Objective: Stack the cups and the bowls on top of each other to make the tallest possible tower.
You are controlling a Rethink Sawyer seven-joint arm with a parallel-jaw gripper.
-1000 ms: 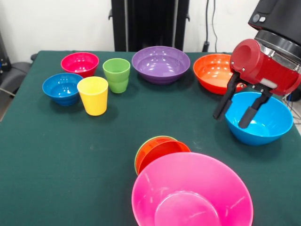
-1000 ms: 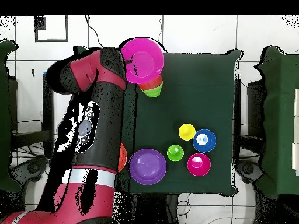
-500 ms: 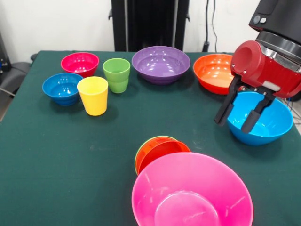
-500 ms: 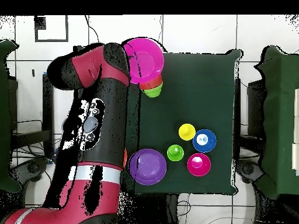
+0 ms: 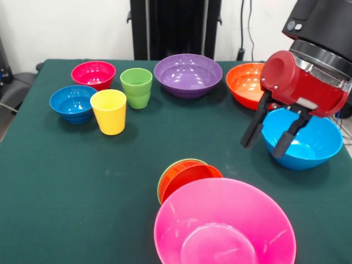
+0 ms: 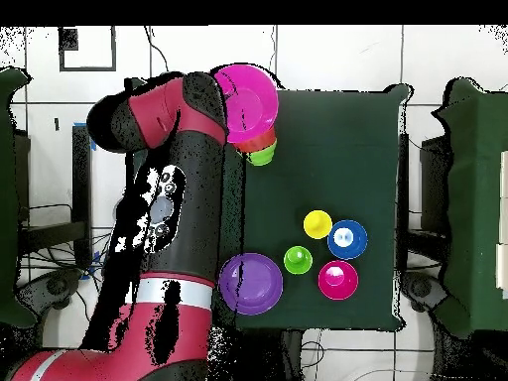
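While our gripper (image 5: 265,139) hangs released, one finger sits over the glossy round light blue bowl (image 5: 308,144), hidden overhead.

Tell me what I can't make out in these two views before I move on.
- Overhead view: the arm covers the light blue bowl and the large orange bowl.
- Front view: the pink bowl is cut off by the bottom edge and hides most of the orange-red bowl nested in the small green bowl.
- Front view: whether the gripper touches the light blue bowl's rim.
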